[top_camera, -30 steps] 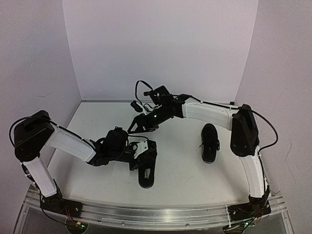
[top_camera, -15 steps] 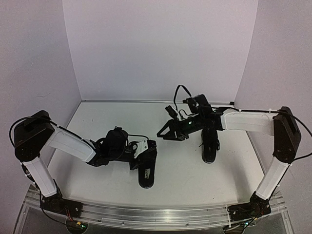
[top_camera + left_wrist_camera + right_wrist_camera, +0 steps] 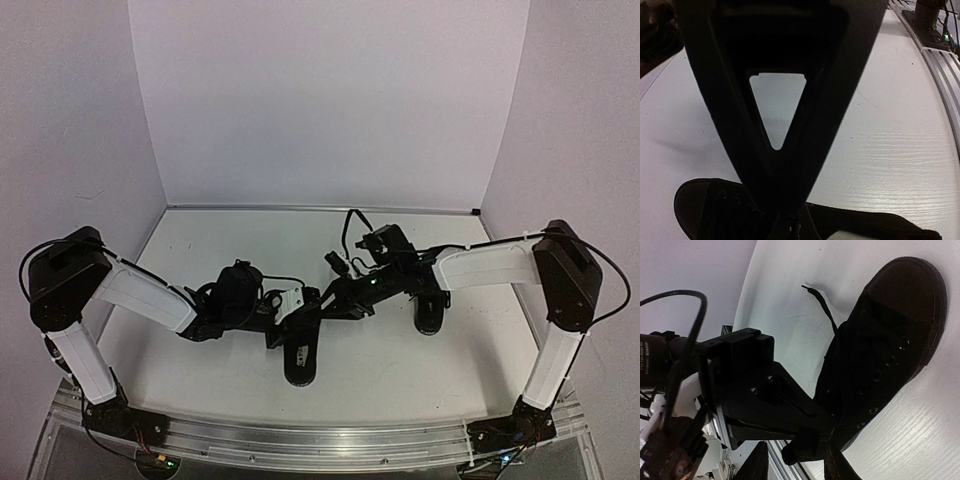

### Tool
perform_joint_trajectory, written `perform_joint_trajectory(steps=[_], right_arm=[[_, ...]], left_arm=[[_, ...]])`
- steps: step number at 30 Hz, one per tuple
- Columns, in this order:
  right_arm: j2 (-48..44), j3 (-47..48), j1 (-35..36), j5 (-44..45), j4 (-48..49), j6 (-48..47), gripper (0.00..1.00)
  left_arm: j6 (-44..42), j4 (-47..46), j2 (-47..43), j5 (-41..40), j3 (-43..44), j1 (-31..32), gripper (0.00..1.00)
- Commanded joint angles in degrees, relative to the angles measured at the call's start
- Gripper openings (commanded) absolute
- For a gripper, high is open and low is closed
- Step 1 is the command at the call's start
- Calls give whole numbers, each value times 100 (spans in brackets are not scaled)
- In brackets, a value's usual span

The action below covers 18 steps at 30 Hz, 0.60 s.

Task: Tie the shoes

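One black shoe (image 3: 298,362) lies in front of the left arm, heel toward the near edge. My left gripper (image 3: 298,322) is shut at its laced top. In the left wrist view the fingers meet in a point (image 3: 785,220) on the shoe (image 3: 705,205). My right gripper (image 3: 318,308) reaches in from the right beside it. In the right wrist view its jaws (image 3: 799,470) stand apart around a black lump at the shoe's collar. The shoe (image 3: 885,340) and a loose lace end (image 3: 820,302) lie beyond. The second shoe (image 3: 430,315) sits to the right, partly behind the right arm.
An aluminium rail (image 3: 330,440) runs along the near table edge with both arm bases on it. White walls close the back and both sides. A looped black cable (image 3: 350,225) rises from the right wrist.
The right arm swung from the back middle, past the second shoe, down and left to the near shoe, and its jaws narrowed. The left arm and both shoes stayed put.
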<state>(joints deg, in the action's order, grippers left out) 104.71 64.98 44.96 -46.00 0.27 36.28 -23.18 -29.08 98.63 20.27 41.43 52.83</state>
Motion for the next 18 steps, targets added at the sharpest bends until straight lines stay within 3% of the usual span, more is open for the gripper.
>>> perform_joint_trajectory(steps=[1, 13, 18], right_arm=[[212, 155, 73, 95, 285, 120, 33], [348, 171, 100, 108, 474, 231, 17], [421, 181, 115, 59, 477, 248, 18]], left_arm=[[-69, -152, -190, -32, 91, 17, 0], [-82, -118, -160, -29, 137, 17, 0], [-88, -110, -167, -49, 145, 19, 0]])
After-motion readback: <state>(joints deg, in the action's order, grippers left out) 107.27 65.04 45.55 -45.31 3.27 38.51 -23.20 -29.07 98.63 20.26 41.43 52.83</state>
